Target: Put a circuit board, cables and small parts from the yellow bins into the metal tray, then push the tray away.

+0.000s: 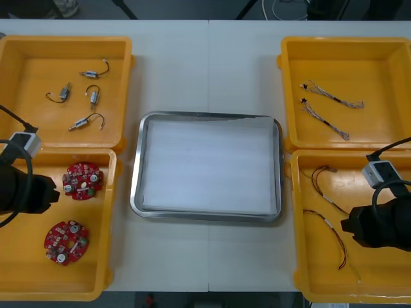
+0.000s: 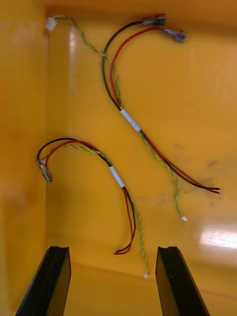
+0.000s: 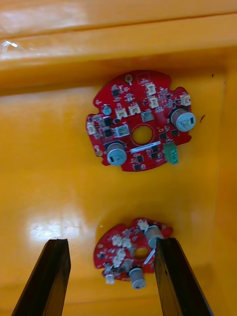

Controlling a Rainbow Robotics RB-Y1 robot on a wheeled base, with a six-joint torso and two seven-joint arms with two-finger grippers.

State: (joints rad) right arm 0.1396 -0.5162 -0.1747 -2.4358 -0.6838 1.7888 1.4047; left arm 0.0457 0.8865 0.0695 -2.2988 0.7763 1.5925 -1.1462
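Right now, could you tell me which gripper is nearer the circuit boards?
Left. The left gripper hovers over the boards in their bin, fingers open; the right gripper is across the tray, over the cables.

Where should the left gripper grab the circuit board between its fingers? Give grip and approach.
Pinch the circuit board by a tall part standing on it, descending straight from above: it lies flat on the yellow bin floor, a thin disc, and the open left gripper hangs over it.
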